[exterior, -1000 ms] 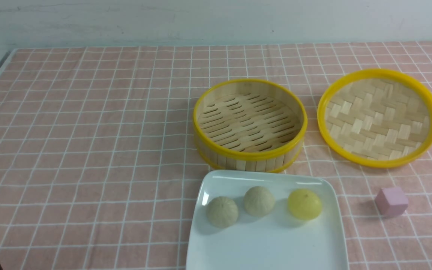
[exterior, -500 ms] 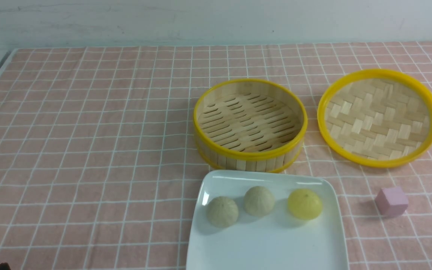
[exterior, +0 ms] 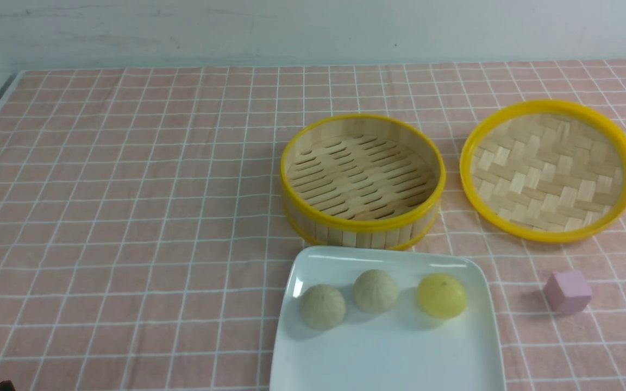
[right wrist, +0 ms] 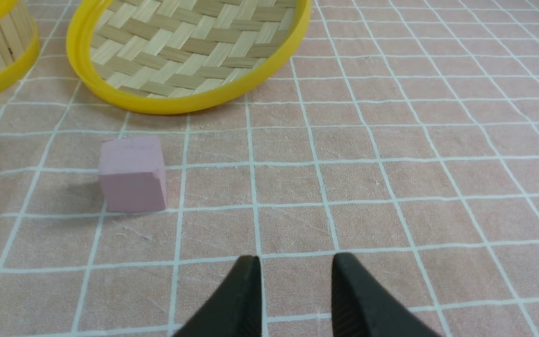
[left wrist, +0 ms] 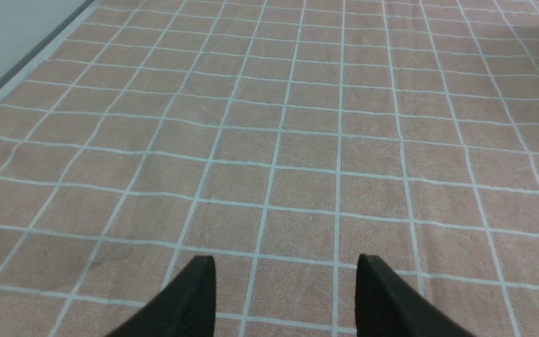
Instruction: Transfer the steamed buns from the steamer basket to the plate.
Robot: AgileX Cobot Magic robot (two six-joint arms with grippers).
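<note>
Three steamed buns lie in a row on the white square plate (exterior: 383, 358): a beige bun (exterior: 321, 307), a second beige bun (exterior: 375, 291) and a yellow bun (exterior: 442, 295). Behind the plate stands the bamboo steamer basket (exterior: 362, 181), with nothing inside it. My left gripper (left wrist: 284, 264) hangs open over bare cloth far to the left of the plate, nothing between its fingers. My right gripper (right wrist: 296, 262) is open with a narrower gap, over cloth near the pink cube, and holds nothing. In the front view, only a dark tip of the left arm (exterior: 3, 386) shows.
A shallow yellow-rimmed woven tray (exterior: 549, 170) lies right of the basket, also seen as the woven tray (right wrist: 190, 47). A small pink cube (exterior: 567, 291) sits right of the plate, the same cube (right wrist: 132, 173) lying ahead of my right gripper. The cloth's left edge (left wrist: 26, 65) borders a grey strip.
The dark tip at the front view's bottom left corner shifted slightly right between one second ago and half a second ago. Nothing else has moved.
</note>
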